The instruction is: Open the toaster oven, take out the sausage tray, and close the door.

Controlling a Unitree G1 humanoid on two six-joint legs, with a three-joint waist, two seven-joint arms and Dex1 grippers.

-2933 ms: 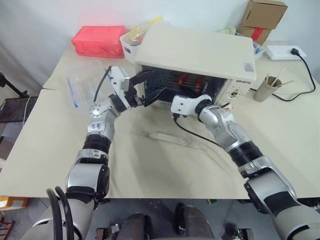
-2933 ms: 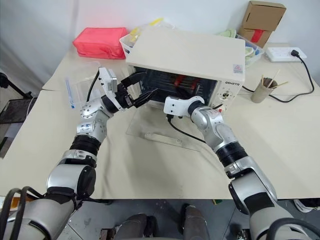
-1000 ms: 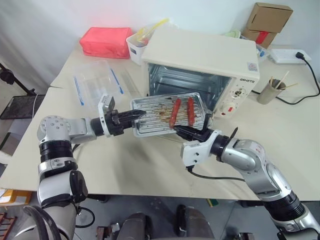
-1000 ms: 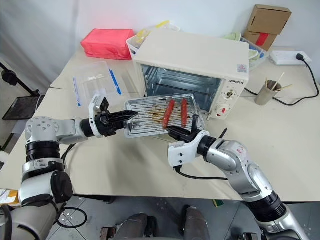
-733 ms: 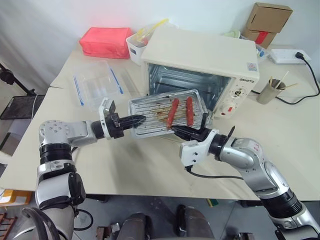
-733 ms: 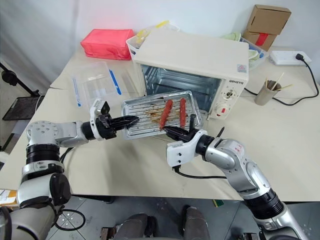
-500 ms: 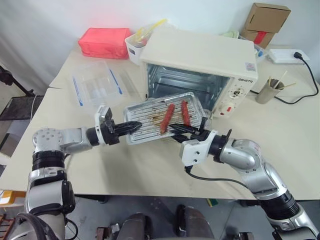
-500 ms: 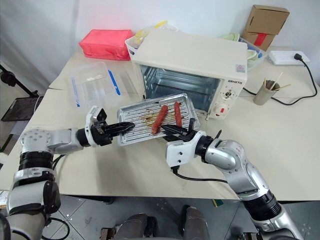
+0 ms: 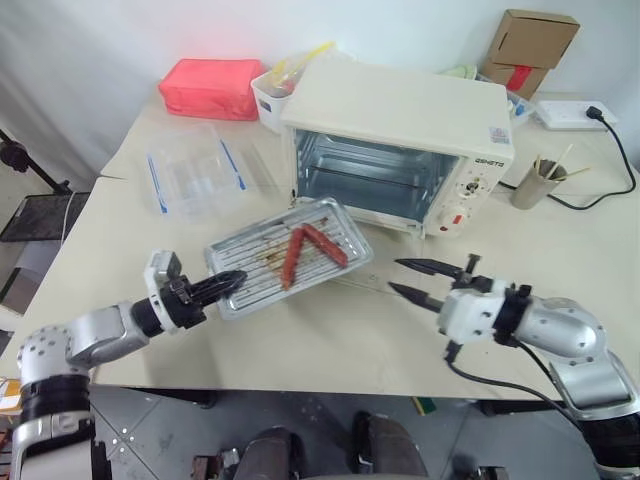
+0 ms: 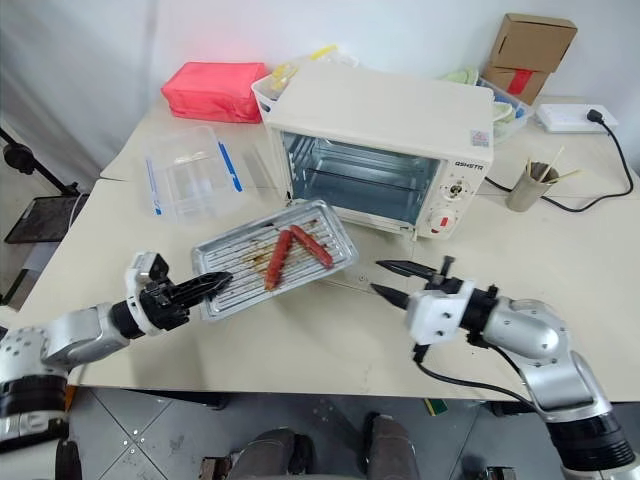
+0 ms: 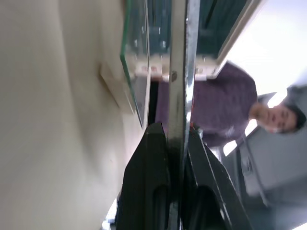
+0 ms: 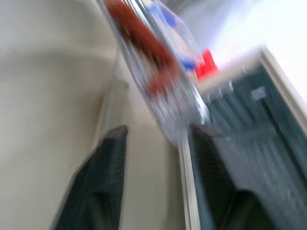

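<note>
The left gripper is clenched on the sausage tray's corner, holding it over the middle of the worktop. The right gripper hangs released, apart from the tray, before the toaster oven, whose door lies open.

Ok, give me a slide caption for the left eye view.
Left gripper holds the sausage tray outside the open toaster oven; right gripper open nearby.

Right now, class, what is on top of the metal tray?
Two red sausages lie touching in a V on the tray, among brown greasy marks. The left end effector covers part of the tray's near corner.
</note>
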